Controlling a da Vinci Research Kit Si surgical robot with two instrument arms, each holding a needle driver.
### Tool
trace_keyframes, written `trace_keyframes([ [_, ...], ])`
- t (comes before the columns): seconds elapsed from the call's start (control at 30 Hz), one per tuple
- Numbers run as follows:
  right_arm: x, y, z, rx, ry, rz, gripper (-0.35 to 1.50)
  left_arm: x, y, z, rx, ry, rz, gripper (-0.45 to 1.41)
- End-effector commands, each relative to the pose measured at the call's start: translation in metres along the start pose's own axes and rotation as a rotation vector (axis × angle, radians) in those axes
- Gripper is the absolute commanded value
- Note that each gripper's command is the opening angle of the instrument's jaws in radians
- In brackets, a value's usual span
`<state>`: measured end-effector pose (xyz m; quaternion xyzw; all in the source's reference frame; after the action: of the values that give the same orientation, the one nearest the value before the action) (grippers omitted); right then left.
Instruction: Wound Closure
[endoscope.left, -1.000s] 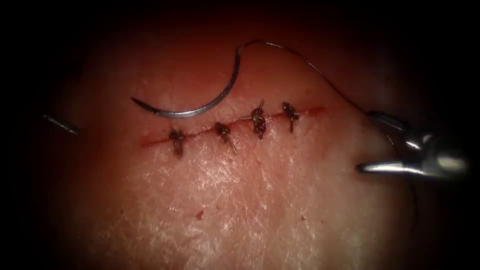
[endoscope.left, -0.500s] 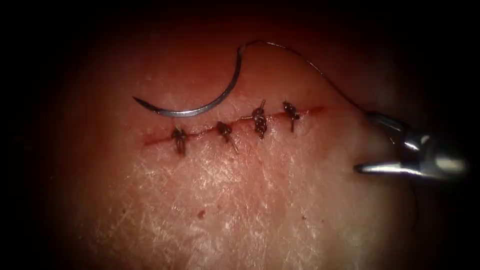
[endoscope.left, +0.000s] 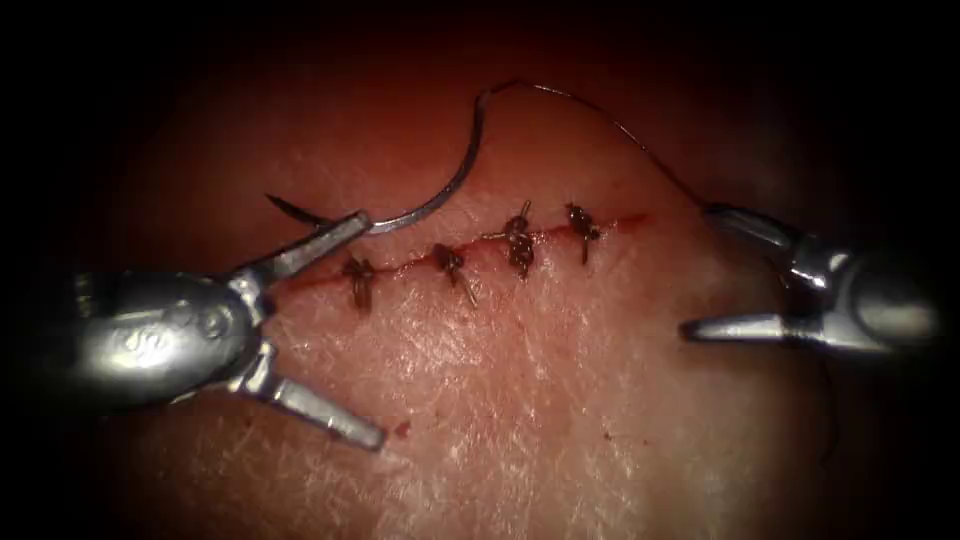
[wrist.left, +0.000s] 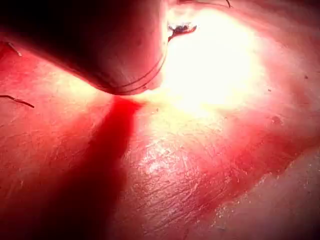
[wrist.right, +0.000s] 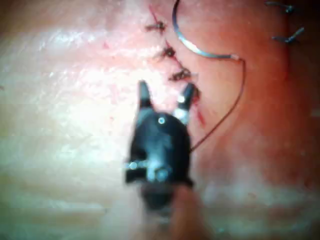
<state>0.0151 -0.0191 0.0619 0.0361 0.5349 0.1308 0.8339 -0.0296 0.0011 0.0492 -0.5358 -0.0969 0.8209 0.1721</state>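
Now your left tool (endoscope.left: 370, 330) has its jaws spread wide, the upper jaw tip touching the curved needle (endoscope.left: 440, 190) near its point; nothing is grasped. That needle lies flat on the tissue (endoscope.left: 520, 400), beyond the stitched cut (endoscope.left: 480, 250). Your right tool (endoscope.left: 700, 270) is open too, empty, with the thread (endoscope.left: 620, 130) running just past its upper jaw

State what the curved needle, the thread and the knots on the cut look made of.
Curved grey needle: polished metal, judging by its bright glints. Thin dark thread trailing from its end: fine filament, wiry-looking; the material is unclear. Four dark knots along the red cut: apparently the same thread, tied, with short stiff cut ends.
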Motion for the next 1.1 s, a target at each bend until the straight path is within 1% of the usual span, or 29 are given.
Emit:
trace_keyframes([
  [0.03,-0.0001,0.0,0.0008,0.004,0.018,-0.006,1.25,-0.0007,0.0001,0.0013,-0.009,0.013,0.009,0.96],
  [0.1,-0.0001,0.0001,0.0007,0.006,0.028,-0.018,1.23,-0.001,-0.0002,0.0018,-0.027,0.031,0.013,0.91],
  [0.23,-0.0003,-0.0003,0.0006,0.031,0.043,-0.041,1.21,-0.0018,-0.002,0.0017,-0.066,0.062,0.019,0.67],
  [0.27,-0.0003,-0.0005,0.0007,0.043,0.048,-0.043,1.21,-0.002,-0.0025,0.0016,-0.074,0.065,0.016,0.66],
  [0.3,-0.0003,-0.0006,0.0008,0.048,0.052,-0.044,1.21,-0.0022,-0.0029,0.0015,-0.085,0.069,0.014,0.66],
  [0.47,-0.0003,-0.0015,0.001,0.069,0.063,-0.054,1.23,-0.0037,-0.0047,0.0004,-0.087,0.067,0.01,0.67],
  [0.67,-0.0002,-0.0018,0.0012,0.064,0.068,-0.067,1.23,-0.0048,-0.006,-0.001,-0.083,0.062,0.017,0.69],
  [0.83,-0.0004,-0.0019,0.0019,0.051,0.079,-0.069,1.23,-0.0053,-0.0058,-0.0008,-0.081,0.061,0.021,0.71],
  [1.1,-0.0005,-0.0019,0.0019,0.046,0.076,-0.07,1.23,-0.0055,-0.0055,-0.0006,-0.079,0.061,0.024,0.72],
])
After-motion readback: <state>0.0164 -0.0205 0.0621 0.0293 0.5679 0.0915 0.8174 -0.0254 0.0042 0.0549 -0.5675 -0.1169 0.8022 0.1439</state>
